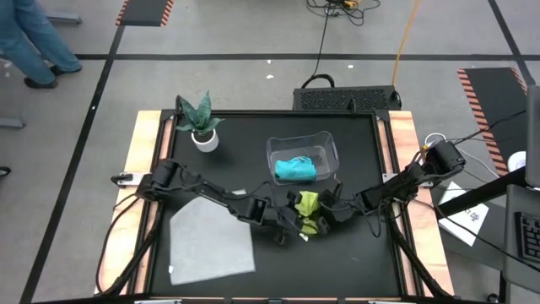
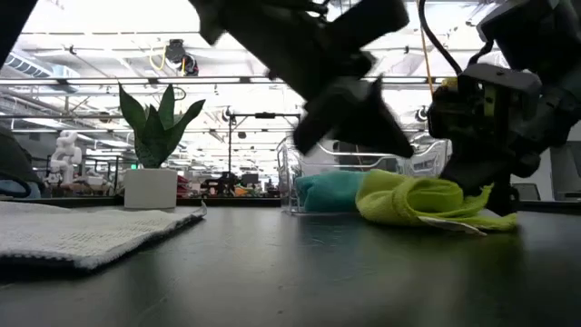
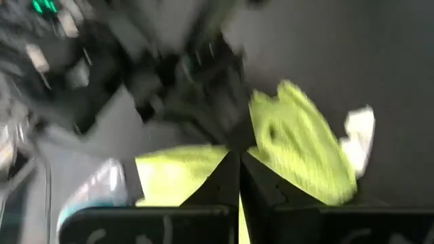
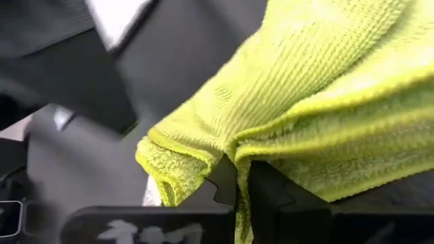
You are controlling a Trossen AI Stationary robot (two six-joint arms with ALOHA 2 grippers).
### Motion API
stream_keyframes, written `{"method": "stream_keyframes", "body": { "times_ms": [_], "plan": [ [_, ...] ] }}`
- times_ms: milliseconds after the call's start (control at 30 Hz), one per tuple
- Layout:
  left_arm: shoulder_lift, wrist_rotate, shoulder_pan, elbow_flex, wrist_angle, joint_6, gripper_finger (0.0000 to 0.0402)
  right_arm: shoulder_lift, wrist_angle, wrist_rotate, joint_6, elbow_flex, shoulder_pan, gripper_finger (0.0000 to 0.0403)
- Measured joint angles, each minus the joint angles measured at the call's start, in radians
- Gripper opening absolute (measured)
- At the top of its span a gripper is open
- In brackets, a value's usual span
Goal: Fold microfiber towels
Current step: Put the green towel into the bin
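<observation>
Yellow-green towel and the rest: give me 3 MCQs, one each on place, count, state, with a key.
1. Where is the teal towel?
A. In the clear bin
B. On the grey towel
C. By the plant

2. How many towels are in view?
A. One
B. Two
C. Three

3. What is the right gripper doing?
A. Open over the bin
B. Shut on the yellow-green towel
C. Holding the plant

Key: 1 A, the high view shows teal inside the bin's walls. 2 C, grey, teal and yellow-green. 3 B, the right wrist view shows cloth pinched between closed fingers.
</observation>
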Motion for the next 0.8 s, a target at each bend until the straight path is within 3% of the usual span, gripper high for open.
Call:
{"method": "stream_keyframes", "body": {
  "times_ms": [233,500,633,800],
  "plan": [
    [-0.056,-0.06,-0.039,-0.002,-0.253,-0.121,0.0004,-0.004,0.057,0.004,-0.08,0.001,0.0,0.0005],
    [-0.054,-0.068,-0.018,-0.081,-0.295,-0.211,0.0003,-0.119,0.057,0.004,-0.169,0.006,0.0,0.0004],
    [-0.054,-0.068,-0.001,-0.095,-0.29,-0.24,0.0013,-0.23,-0.038,0.006,-0.238,0.04,-0.005,0.0004],
    [-0.054,-0.069,0.005,-0.112,-0.3,-0.251,0.0008,-0.362,-0.31,0.011,-0.308,0.123,-0.061,0.0004]
  ]
}}
